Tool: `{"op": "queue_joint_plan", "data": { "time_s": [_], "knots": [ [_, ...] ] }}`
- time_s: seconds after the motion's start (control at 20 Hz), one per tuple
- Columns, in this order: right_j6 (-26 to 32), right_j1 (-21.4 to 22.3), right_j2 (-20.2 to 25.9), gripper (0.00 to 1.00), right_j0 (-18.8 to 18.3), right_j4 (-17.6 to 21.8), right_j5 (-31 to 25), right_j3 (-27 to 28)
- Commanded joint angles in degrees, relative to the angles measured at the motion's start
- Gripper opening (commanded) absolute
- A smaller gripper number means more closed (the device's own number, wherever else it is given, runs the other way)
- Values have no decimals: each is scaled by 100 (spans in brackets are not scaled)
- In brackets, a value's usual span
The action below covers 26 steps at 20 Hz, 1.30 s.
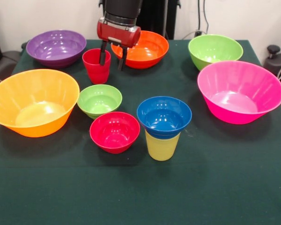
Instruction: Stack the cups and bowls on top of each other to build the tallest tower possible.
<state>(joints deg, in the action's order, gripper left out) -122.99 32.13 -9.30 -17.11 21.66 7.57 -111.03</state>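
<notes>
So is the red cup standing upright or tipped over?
Upright: the red cup stands on the table with its open mouth facing up.

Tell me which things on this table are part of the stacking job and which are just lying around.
Part of the job: yellow cup with blue bowl on it, red cup, gripper, small red bowl, two green bowls, purple bowl, orange bowl, orange-yellow bowl, pink bowl.

Lying around: nothing visible.

Arm (122,9) cut off above.
</notes>
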Motion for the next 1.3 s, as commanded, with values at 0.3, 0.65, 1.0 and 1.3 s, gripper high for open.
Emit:
{"op": "queue_joint_plan", "data": {
  "time_s": [0.3, 0.65, 1.0, 1.3],
  "knots": [
    [-212, -523, 412, 100, -103, 529, 165, -47],
    [-268, -336, 361, 100, -241, 768, 255, -309],
    [-341, 29, 245, 100, -96, 695, -29, -503],
    [-325, 276, 242, 100, -85, 653, -176, -641]
  ]
}}
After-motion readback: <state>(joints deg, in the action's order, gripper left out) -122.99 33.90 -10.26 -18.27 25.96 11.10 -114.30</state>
